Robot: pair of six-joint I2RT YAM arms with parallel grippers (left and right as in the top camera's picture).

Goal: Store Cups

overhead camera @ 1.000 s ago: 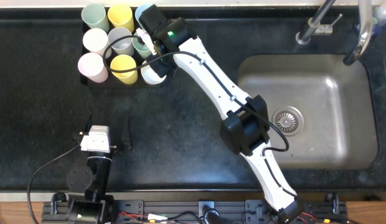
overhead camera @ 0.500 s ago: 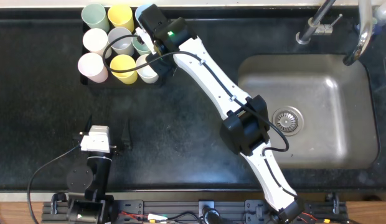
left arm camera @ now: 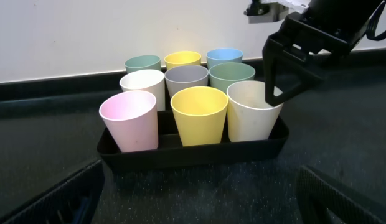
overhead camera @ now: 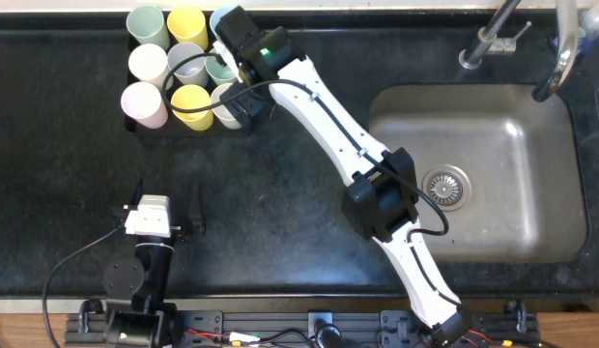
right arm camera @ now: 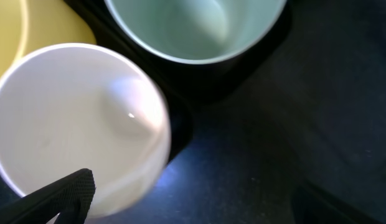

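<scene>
1. Fingers (right arm camera: 59, 196) of the right gripper (right arm camera: 193, 186) are spread wide. One is over the mouth of the cream cup (left arm camera: 252, 118). The other is out past its rim, over the dark counter (overhead camera: 280, 213). It is hard to tell if a finger touches the cup.
2. The cream cup stands up straight in the black tray (left arm camera: 193, 157). It is in the right corner on the robot's side.
3. The tray is full, three rows of three. A yellow cup (left arm camera: 199, 115) is just beside the cream cup. A pink cup (left arm camera: 129, 121) is in the other near corner. A green cup (left arm camera: 232, 73) is right behind the cream one, and a grey cup (left arm camera: 187, 78) is in the middle.
4. The left gripper (overhead camera: 170, 204) is well apart from the tray, low over the counter. Its fingers are wide, with nothing between them.
5. A metal sink (overhead camera: 512, 222) is off to the right.
</scene>
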